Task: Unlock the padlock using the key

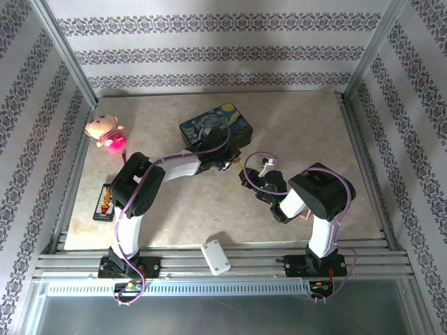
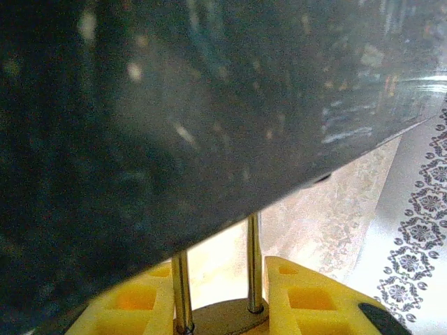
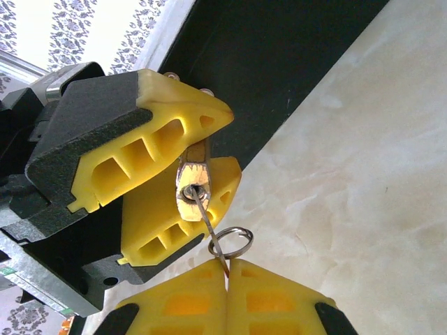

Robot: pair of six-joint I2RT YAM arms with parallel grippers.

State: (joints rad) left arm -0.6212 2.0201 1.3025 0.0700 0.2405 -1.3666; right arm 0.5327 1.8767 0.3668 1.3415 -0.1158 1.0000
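in right wrist view, key (image 3: 207, 215) in padlock (image 3: 193, 183)

Two yellow fingers (image 2: 307, 296) of the left gripper (image 2: 223, 310) hold a little gold padlock (image 2: 225, 319) between them. Its two shiny bars (image 2: 255, 265) go up and hide behind a big dark box (image 2: 174, 125). The pale table (image 2: 328, 223) shows at the right.

A dark blue painted tin (image 1: 216, 124) lies toward the far middle of the pale marbled tabletop (image 1: 314, 125). A pink plush toy (image 1: 105, 132) sits near the far left corner. A dark rack of coloured beads (image 1: 105, 202) lies by the left edge. A small white box (image 1: 216, 257) rests at the near edge.
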